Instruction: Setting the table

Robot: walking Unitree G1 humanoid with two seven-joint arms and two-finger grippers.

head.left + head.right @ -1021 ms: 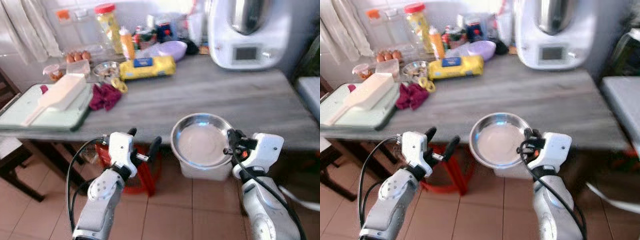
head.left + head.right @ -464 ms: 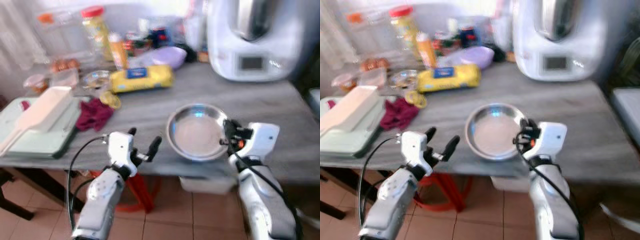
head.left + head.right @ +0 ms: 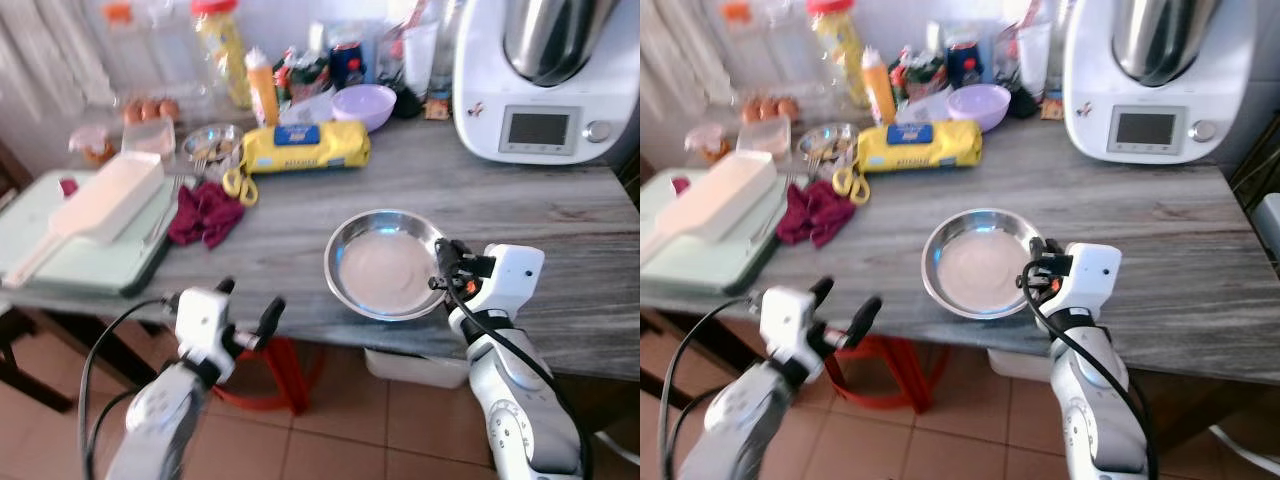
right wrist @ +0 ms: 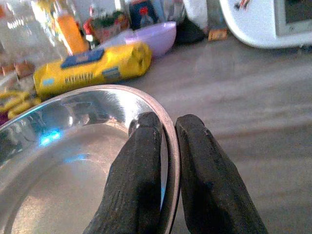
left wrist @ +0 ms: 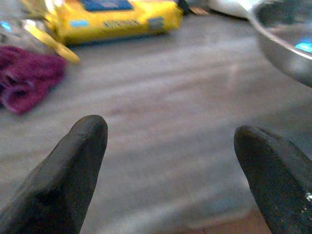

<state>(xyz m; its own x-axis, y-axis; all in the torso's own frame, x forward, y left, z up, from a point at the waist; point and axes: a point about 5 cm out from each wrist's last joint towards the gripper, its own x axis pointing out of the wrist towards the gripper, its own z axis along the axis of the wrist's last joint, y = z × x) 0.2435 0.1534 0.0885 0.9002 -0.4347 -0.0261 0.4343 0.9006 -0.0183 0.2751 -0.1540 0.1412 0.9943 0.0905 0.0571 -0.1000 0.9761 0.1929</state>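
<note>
The right gripper (image 4: 165,146) is clamped on the near right rim of a round, shallow stainless-steel bowl (image 3: 385,265), one black finger inside the rim and the other outside. The bowl sits over the near part of a grey wood-grain table (image 3: 560,220), close to its front edge; whether it rests on the surface or hangs just above it is hard to judge from here. The left gripper (image 3: 245,318) hovers in front of the table's near edge, to the left of the bowl, its two black fingers (image 5: 73,170) spread wide with nothing between them.

On the table's left side lies a pale green tray (image 3: 60,250) carrying a cream plastic scoop-shaped container (image 3: 105,195). Just right of the tray is a crumpled maroon cloth (image 3: 205,212). Farther back, a long yellow packet with a blue label (image 3: 305,146) lies flat, with a lilac bowl (image 3: 365,103) behind it. A large white kitchen appliance with a small screen (image 3: 545,75) stands at the far right. A cluster of jars and bottles (image 3: 240,60) lines the far edge.
</note>
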